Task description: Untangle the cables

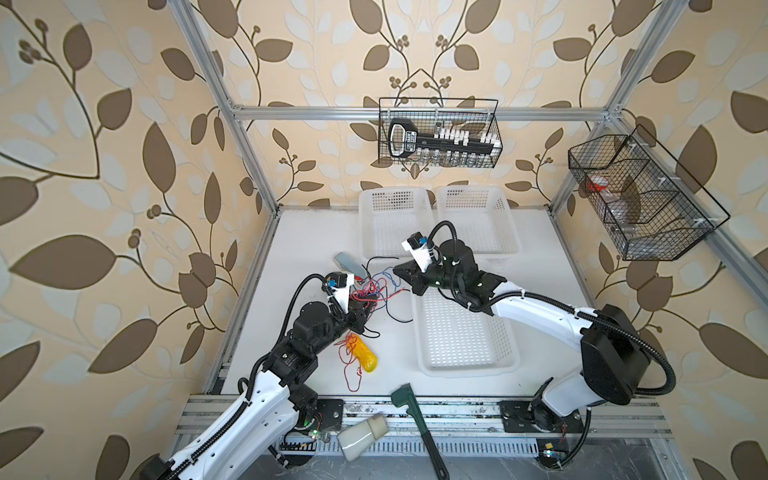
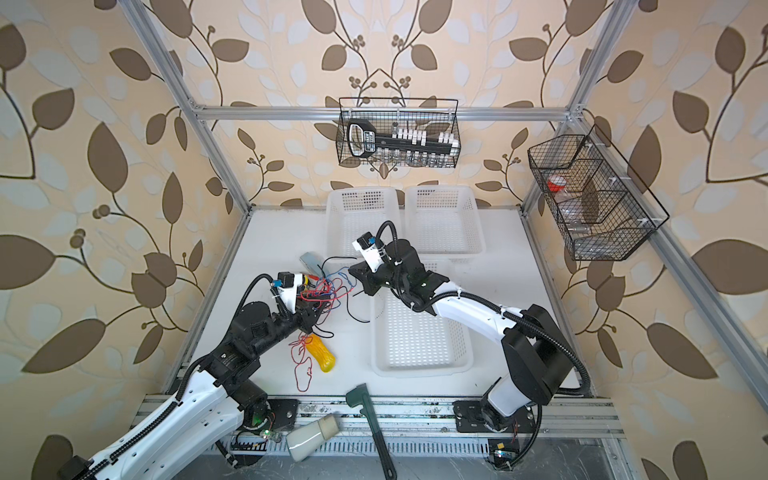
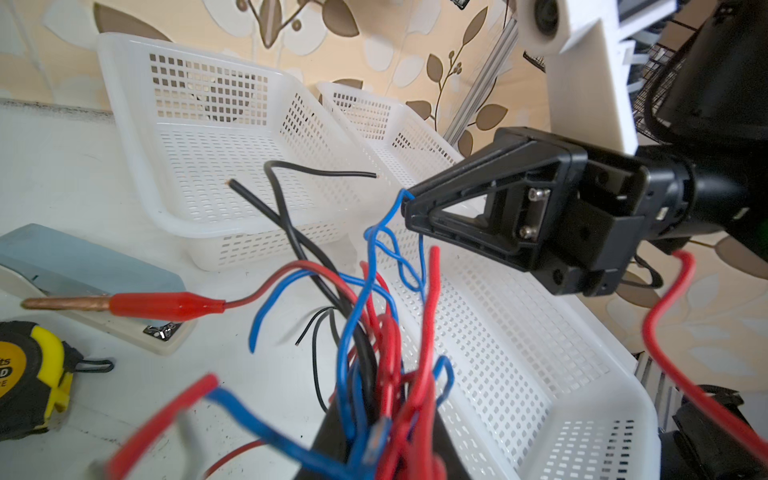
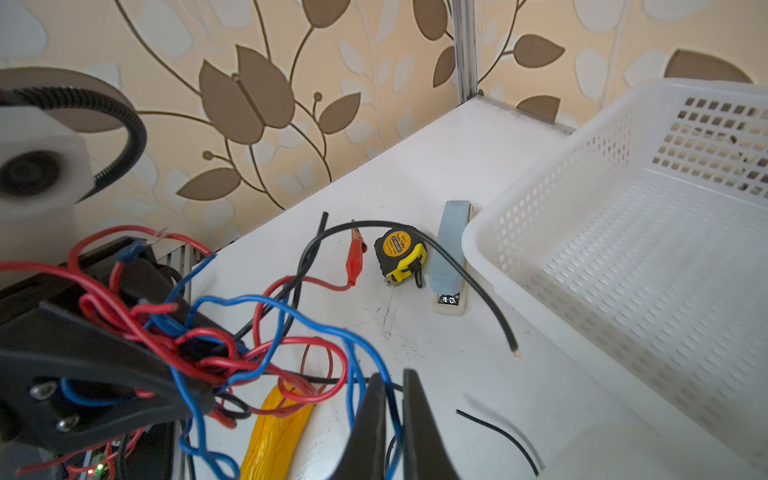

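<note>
The white counter point(image 1: 316, 232) is carrying a long white basket point(image 1: 457, 332) under the right arm and two more baskets point(image 1: 395, 212) sitting side by side against the back wall. Near the middle, the left tool point(image 1: 368, 305) is gripping a bundle of the cables point(image 1: 374, 289). Their red, blue and black loops are spilling over it so thickly that both top views are hiding its fingers, while the right wrist view is showing that tool point(image 4: 210, 370) closed on the knot. The right tool point(image 1: 395, 269) is hanging just beside it, pinching a blue cable point(image 3: 388, 210). Only the wrist views are making this plain, the strand leaving its closed tip. The top views are showing a red cable point(image 1: 351, 370) trailing toward the front edge beside a yellow ridged thing point(image 1: 365, 357). From above, the left wrist camera is largely hiding the tape measure point(image 4: 401, 253), which is sitting between a blue-grey stapler point(image 4: 449, 249) and a red clip point(image 4: 355, 257).
</note>
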Robot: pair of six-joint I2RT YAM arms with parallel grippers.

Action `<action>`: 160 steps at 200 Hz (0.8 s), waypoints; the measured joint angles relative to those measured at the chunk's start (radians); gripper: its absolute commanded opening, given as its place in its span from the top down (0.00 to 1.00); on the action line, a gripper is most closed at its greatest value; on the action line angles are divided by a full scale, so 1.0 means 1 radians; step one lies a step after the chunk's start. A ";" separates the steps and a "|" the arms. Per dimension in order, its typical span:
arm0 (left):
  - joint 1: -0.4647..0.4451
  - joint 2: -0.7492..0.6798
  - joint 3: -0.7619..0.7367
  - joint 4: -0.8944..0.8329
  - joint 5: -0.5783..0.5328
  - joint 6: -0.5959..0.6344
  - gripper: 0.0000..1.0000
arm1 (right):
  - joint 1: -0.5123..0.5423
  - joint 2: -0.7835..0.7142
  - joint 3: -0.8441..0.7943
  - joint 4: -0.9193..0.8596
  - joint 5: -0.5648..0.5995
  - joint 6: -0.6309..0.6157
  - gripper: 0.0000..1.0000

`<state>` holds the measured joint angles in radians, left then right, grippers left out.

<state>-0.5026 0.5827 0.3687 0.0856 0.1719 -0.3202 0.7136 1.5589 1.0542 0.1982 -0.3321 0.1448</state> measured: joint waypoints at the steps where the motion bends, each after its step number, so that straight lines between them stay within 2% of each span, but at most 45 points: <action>1: 0.000 0.000 0.000 0.000 -0.001 0.000 1.00 | 0.000 0.000 0.000 -0.001 0.001 -0.002 1.00; 66: -0.010 0.003 0.017 -0.013 -0.127 -0.033 1.00 | 0.009 -0.109 -0.001 -0.038 0.068 0.027 1.00; 83: -0.018 0.003 0.024 -0.011 -0.143 -0.046 0.95 | 0.006 -0.141 -0.003 -0.052 0.084 0.039 1.00; 141: -0.029 0.002 0.032 -0.016 -0.160 -0.056 0.60 | -0.049 -0.213 -0.028 -0.112 0.159 0.063 1.00; 160: -0.019 0.002 0.032 -0.066 -0.211 -0.064 0.59 | -0.097 -0.245 -0.028 -0.112 0.244 0.063 1.00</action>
<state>-0.5220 0.5846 0.4004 0.0200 -0.0391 -0.3843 0.6163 1.3136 1.0260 0.0860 -0.0879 0.2073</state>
